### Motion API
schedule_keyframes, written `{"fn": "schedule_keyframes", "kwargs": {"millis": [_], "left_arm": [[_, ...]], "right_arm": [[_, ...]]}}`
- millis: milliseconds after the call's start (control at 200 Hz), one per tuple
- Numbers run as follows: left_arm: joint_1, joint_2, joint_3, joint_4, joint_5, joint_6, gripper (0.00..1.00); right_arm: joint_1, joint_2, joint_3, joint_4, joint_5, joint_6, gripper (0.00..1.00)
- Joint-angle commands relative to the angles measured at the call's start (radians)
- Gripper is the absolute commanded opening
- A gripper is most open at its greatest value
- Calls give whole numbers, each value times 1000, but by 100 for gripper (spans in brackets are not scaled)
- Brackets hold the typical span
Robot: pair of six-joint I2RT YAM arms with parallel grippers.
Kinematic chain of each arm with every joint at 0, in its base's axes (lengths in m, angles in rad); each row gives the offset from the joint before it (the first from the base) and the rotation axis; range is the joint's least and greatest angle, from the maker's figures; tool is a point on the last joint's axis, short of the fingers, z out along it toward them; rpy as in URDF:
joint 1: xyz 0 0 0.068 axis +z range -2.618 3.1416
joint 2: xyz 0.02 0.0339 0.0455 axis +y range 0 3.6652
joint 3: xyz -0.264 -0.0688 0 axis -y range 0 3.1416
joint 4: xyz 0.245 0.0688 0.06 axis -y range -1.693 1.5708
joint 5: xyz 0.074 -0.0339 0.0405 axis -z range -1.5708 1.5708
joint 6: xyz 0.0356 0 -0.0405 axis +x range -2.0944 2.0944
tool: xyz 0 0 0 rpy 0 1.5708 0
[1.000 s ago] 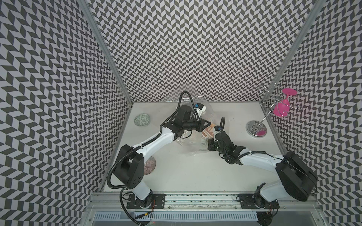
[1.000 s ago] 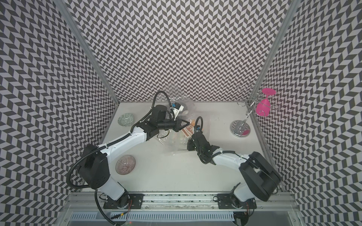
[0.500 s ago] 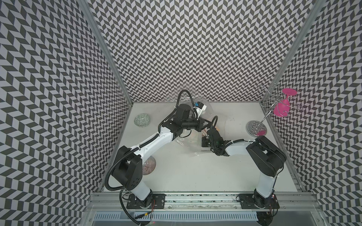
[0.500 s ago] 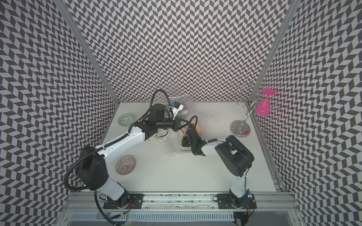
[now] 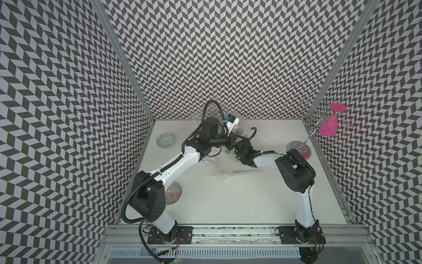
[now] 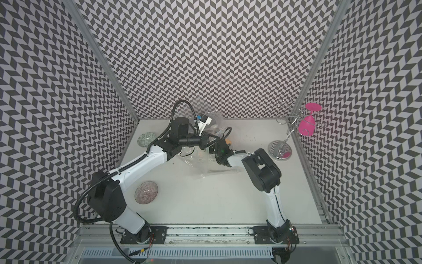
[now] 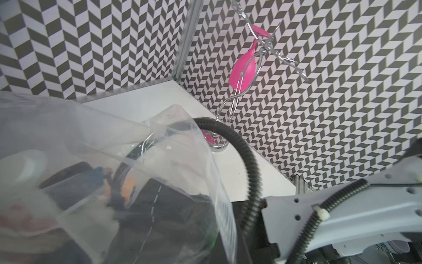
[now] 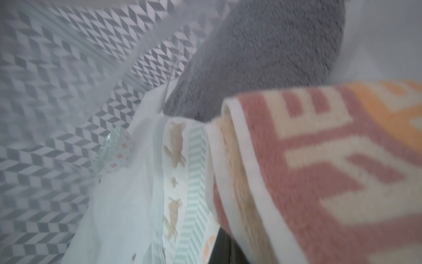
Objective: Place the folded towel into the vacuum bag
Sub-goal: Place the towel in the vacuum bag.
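Bag (image 5: 222, 168): clear film, crumpled at the centre of the table (image 5: 228, 205) toward 12 o'clock; mouth raised, facing 3 o'clock
Towel (image 8: 319, 171): folded, pink-and-orange; seemingly past the mouth, beside a grey towel (image 8: 262, 57) and a printed cloth (image 8: 178, 171)
Left gripper (image 5: 234, 140): from 9 o'clock; jaws closed, apparently pinching the bag's lip to hold it up
Right gripper (image 5: 238, 152): from 3 o'clock; closed, apparently on the towel; the pinch itself is hidden
Done: opening and insertion, I judge
Remaining: letting go; drawing the arm out
Right wrist view: alone shows the towel's pattern and neighbours
Left wrist view: alone shows the right arm's hose (image 7: 250, 160) crossing the lip
Top views: both arms meeting; of the towel, only an orange sliver
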Motion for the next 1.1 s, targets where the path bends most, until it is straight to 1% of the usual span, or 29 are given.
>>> {"fn": "schedule_keyframes", "kwargs": {"millis": [0, 55, 140, 280, 370, 406, 546, 631, 711, 791, 811, 861, 891, 916, 936, 1016, 1041, 1096], "left_arm": [[-62, -17, 2, -65, 201, 36, 0], [-62, -7, 3, -82, 137, 37, 0], [-62, 7, -11, -78, 25, 24, 0], [-55, 18, -69, 2, -91, -25, 0], [-53, 37, -71, 6, -133, -30, 0], [-51, 45, -70, 8, -146, -34, 0], [-44, 69, -63, 16, -169, -47, 0], [-44, 78, -65, 8, -170, -33, 0], [-46, 77, -72, -10, -164, -18, 0], [-57, 64, -87, -35, -173, 6, 25], [-60, 59, -92, -42, -171, 11, 34], [-69, 41, -105, -56, -172, 22, 62], [-73, 29, -115, -59, -175, 24, 71], [-77, 18, -126, -59, -179, 22, 81], [-79, 6, -134, -58, -188, 21, 87], [-77, -55, -175, -47, -237, 1, 99], [-75, -77, -187, -46, -253, -3, 100], [-61, -127, -214, -48, -280, -19, 99]], "right_arm": [[-34, 13, 58, -29, -24, 17, 7], [-36, -25, 29, -35, -24, 3, 16], [-36, -117, -83, -22, -33, -8, 30], [-29, -330, -328, 53, -81, -16, 40], [-16, -455, -435, 55, -75, -14, 46], [-13, -496, -466, 42, -67, -15, 50], [-12, -644, -534, -88, 24, 12, 53], [-13, -701, -543, -174, 20, 11, 54], [-14, -746, -552, -268, 54, 12, 53], [-18, -802, -560, -388, 161, 28, 54], [-19, -817, -565, -408, 173, 25, 54], [-20, -868, -584, -456, 215, 34, 54], [-20, -909, -608, -457, 221, 34, 55], [-20, -942, -630, -456, 227, 37, 55], [-20, -975, -647, -460, 237, 48, 55], [-20, -1099, -712, -450, 301, 66, 58], [-22, -1136, -730, -441, 335, 69, 58], [-27, -1210, -743, -450, 391, 68, 64]]}}
